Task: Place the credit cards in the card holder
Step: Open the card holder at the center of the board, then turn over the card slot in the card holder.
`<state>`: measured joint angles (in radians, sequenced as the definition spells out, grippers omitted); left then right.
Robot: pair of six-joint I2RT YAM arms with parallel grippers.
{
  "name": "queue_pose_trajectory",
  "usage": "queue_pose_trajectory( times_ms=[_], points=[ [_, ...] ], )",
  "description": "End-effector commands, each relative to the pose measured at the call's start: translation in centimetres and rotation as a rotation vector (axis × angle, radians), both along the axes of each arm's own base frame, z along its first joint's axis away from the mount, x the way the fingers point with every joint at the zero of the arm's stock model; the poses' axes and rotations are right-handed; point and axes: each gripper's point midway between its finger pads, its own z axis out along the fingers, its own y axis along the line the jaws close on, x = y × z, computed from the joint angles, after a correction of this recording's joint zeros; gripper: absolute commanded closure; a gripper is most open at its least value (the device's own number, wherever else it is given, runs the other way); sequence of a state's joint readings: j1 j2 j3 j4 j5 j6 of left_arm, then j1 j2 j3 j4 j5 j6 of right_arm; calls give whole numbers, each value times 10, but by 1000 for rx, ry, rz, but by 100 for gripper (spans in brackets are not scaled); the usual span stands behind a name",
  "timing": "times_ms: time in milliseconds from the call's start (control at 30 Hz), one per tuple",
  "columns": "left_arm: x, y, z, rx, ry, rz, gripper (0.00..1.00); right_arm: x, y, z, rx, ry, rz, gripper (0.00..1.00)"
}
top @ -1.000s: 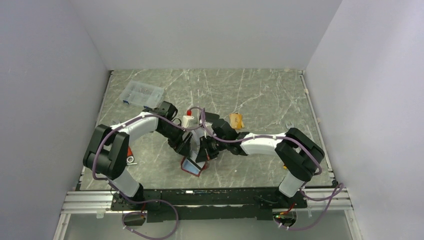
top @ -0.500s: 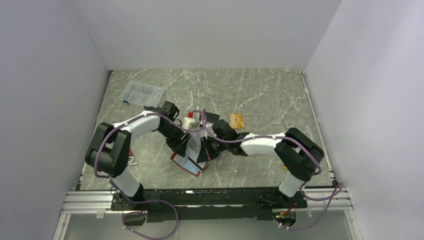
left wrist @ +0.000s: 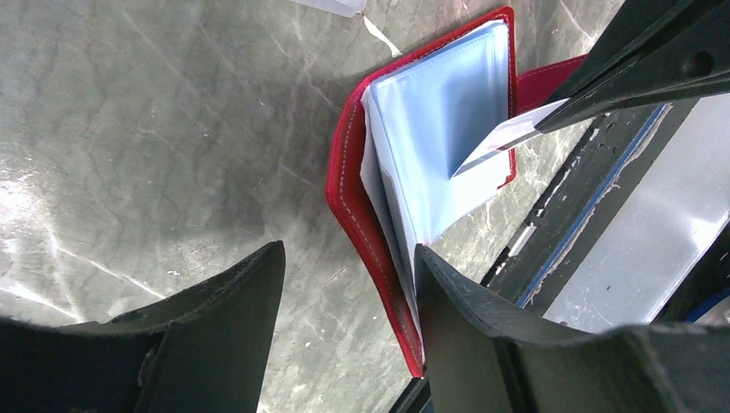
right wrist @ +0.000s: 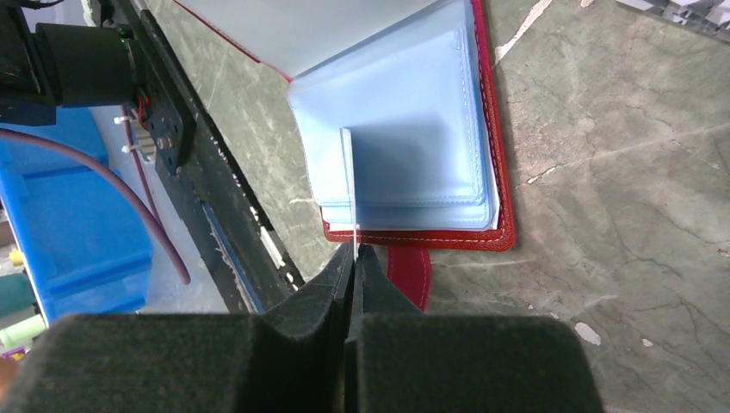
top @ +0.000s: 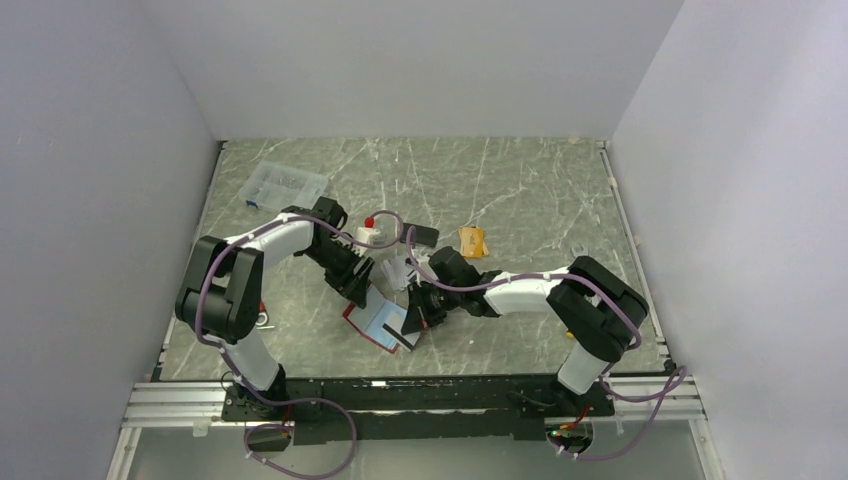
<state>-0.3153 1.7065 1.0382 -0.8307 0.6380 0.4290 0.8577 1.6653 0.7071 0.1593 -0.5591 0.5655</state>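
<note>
Left gripper (left wrist: 349, 275) has backed off leftward, jaws parted and empty, leaving the card holder (right wrist: 506, 172) spread open near the front of the table (top: 520, 200); right gripper (right wrist: 354, 254), clamped on a pale credit card (right wrist: 348, 181), noses it at the blue sleeves (right wrist: 396, 103), insertion looks close

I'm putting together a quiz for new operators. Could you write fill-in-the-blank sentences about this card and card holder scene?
The right tool is ____ on a white card.
The left tool has its jaws ____.
The card holder has a ____ leather cover.
Missing words: shut; open; red.
</note>
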Motion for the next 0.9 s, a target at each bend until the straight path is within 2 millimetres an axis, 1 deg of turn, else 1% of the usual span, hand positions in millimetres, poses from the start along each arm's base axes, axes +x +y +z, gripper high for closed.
queue_pose_trajectory(
  times_ms=[0,167,300,367,500,600,733,867],
  points=[
    [7,-3,7,-24,-10,-11,39,4,-6,-6,-17,-32,-3,100],
    [9,-1,-3,3,7,-7,45,2,-11,-6,-20,-36,-15,100],
    [9,-2,-12,18,64,22,50,1,-16,-7,-21,-37,-32,100],
    [6,-8,-12,-10,113,40,53,2,-19,-4,-19,-44,-44,100],
    [3,-25,-4,-95,159,83,59,2,-29,4,-5,-52,-71,100],
    [-1,-32,-3,-124,157,76,59,0,-38,5,1,-40,-93,100],
    [-8,-33,-9,-116,161,63,59,-5,-48,4,-2,-29,-112,100],
    [-10,-35,-9,-121,139,48,58,-10,-54,1,-6,-17,-120,100]
  ],
)
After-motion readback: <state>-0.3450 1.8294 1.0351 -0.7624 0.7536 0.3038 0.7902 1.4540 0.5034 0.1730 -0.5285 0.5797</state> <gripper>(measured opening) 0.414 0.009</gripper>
